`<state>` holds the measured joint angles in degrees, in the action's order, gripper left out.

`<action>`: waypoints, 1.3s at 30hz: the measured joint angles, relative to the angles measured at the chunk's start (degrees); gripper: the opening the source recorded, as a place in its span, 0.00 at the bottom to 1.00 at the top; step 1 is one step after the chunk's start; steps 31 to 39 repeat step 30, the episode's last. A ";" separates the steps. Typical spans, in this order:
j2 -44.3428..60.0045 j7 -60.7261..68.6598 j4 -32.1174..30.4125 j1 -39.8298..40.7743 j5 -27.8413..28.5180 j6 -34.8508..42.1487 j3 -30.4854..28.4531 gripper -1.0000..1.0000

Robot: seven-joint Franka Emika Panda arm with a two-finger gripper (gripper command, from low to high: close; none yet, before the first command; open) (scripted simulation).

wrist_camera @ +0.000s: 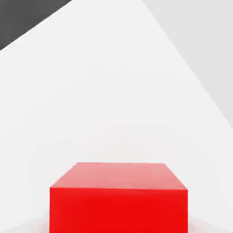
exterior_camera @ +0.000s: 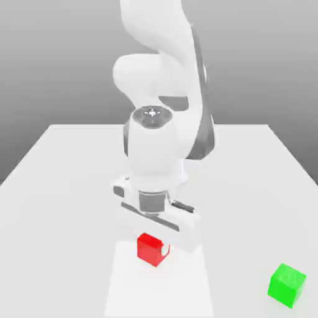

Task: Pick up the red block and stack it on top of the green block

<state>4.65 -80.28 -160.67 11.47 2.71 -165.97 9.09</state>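
Looking down past the wrist, I find the gripper [exterior_camera: 159, 243] low over the white table [exterior_camera: 56, 186], right at the red block [exterior_camera: 152, 249], with the hand's body hiding most of the fingers in the exterior view. I read the claw as clenched on the red block: a pale sliver of finger sits against the cube's side toward the exterior view's right, and the hand view has the red block [wrist_camera: 119, 198] close up and centred beneath the camera. The cube seems to sit on the table surface, near the front edge in the exterior view.

Further out, the green block [exterior_camera: 287, 284] rests on the table well apart from the red one, toward the exterior view's right and a little nearer the front edge. Nothing lies between them.

I judge the grasp step to be just completing, with the lift not yet begun. My next move calls for a straight rise to clear the table, then a carry across to above the green block, squared up before lowering.
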 joint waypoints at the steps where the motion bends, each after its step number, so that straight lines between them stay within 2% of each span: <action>1: -1.07 0.55 -0.18 -0.01 -0.73 0.91 0.21 0.00; 6: -5.55 2.38 -0.95 -0.41 -3.34 5.09 0.62 0.00; 9: -3.97 0.09 3.39 -0.67 -4.27 8.27 4.09 0.00; 12: -1.42 -4.21 8.84 -7.45 -3.38 11.47 8.04 0.00; 20: 6.26 -19.25 23.13 -18.53 3.95 18.36 11.78 0.00; 24: 13.33 -23.95 24.84 -21.60 9.29 13.29 9.24 0.00; 25: 14.91 -24.71 24.98 -22.38 10.32 11.97 8.34 1.00; 39: 14.91 -24.71 24.98 -22.38 10.32 11.97 8.34 1.00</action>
